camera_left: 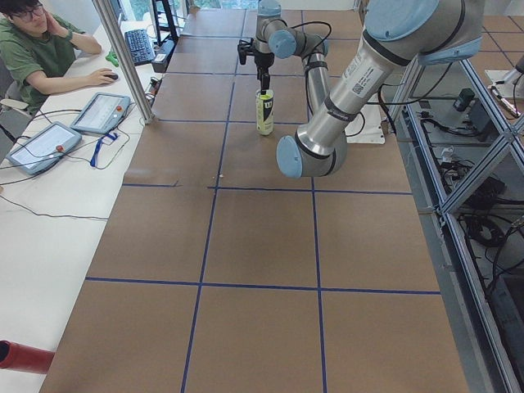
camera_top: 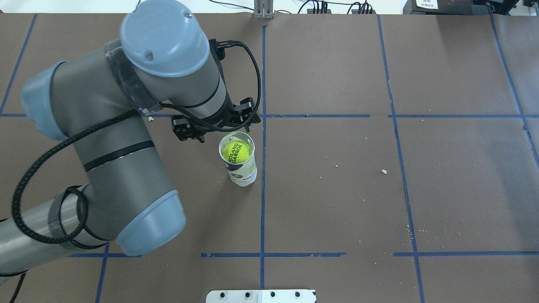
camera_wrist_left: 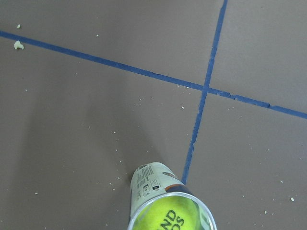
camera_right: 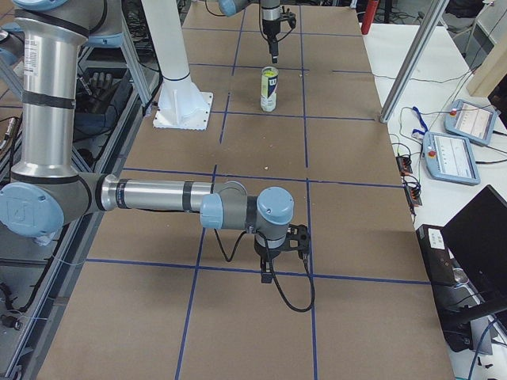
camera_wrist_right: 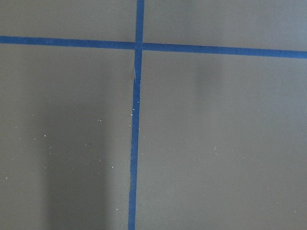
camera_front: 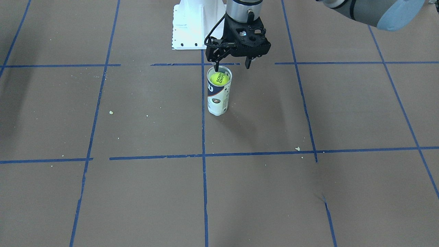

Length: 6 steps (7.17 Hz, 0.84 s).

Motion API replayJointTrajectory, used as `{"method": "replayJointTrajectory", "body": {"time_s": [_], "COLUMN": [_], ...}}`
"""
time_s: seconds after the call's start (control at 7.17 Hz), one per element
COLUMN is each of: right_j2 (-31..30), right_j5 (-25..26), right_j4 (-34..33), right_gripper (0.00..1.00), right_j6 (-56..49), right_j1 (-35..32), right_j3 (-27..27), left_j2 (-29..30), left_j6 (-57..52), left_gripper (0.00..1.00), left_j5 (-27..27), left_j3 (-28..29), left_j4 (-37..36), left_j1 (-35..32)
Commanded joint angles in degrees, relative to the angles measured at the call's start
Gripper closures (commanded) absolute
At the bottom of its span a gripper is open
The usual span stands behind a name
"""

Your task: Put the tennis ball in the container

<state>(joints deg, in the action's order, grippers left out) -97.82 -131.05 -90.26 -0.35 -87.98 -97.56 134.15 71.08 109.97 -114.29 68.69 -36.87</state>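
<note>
The container (camera_front: pixel 218 99) is a clear tube with a white and navy label, standing upright on the brown table. The yellow-green tennis ball (camera_front: pixel 219 79) with black lettering sits inside it, just below the open rim, and also shows from above (camera_top: pixel 237 152). My left gripper (camera_front: pixel 231 65) hovers just over the tube's mouth, open, with nothing between its fingers. In the left wrist view the tube's rim (camera_wrist_left: pixel 168 203) and the ball (camera_wrist_left: pixel 172 218) lie at the bottom edge. My right gripper (camera_right: pixel 279 257) points down over bare table far from the tube; I cannot tell whether it is open or shut.
A white pedestal base (camera_front: pixel 188 27) stands close behind the tube on the robot's side. Blue tape lines (camera_front: pixel 203 137) grid the table, with small crumbs (camera_front: pixel 297 148) scattered on it. An operator (camera_left: pixel 33 49) sits at a side desk with tablets (camera_left: pixel 102 113).
</note>
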Motion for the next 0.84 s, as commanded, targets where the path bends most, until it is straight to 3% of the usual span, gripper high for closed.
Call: {"method": "replayJointTrajectory", "body": {"time_s": [0.0,0.28,0.42,0.7], "right_j2": [0.0,0.0,0.1,0.0], "right_j5": [0.0,0.0,0.0,0.0], "right_j4": [0.0,0.0,0.0,0.0], "right_gripper": [0.00,0.00,0.00,0.00], "right_j6": [0.0,0.0,0.0,0.0], "right_j1": [0.0,0.0,0.0,0.0], "right_j3": [0.0,0.0,0.0,0.0], "left_j2": [-6.0,-18.9,-23.0,-32.0], "left_j6": [-19.8,-41.9,-52.7,-68.0], "left_gripper": [0.00,0.00,0.00,0.00], "left_j5": [1.5,12.2,15.9,16.7], "left_j3": [-1.9,0.4,2.6,5.3], "left_j4": [1.0,10.4,10.6,10.6], "left_j1": [-8.6,-21.9,-28.0,-39.6]}}
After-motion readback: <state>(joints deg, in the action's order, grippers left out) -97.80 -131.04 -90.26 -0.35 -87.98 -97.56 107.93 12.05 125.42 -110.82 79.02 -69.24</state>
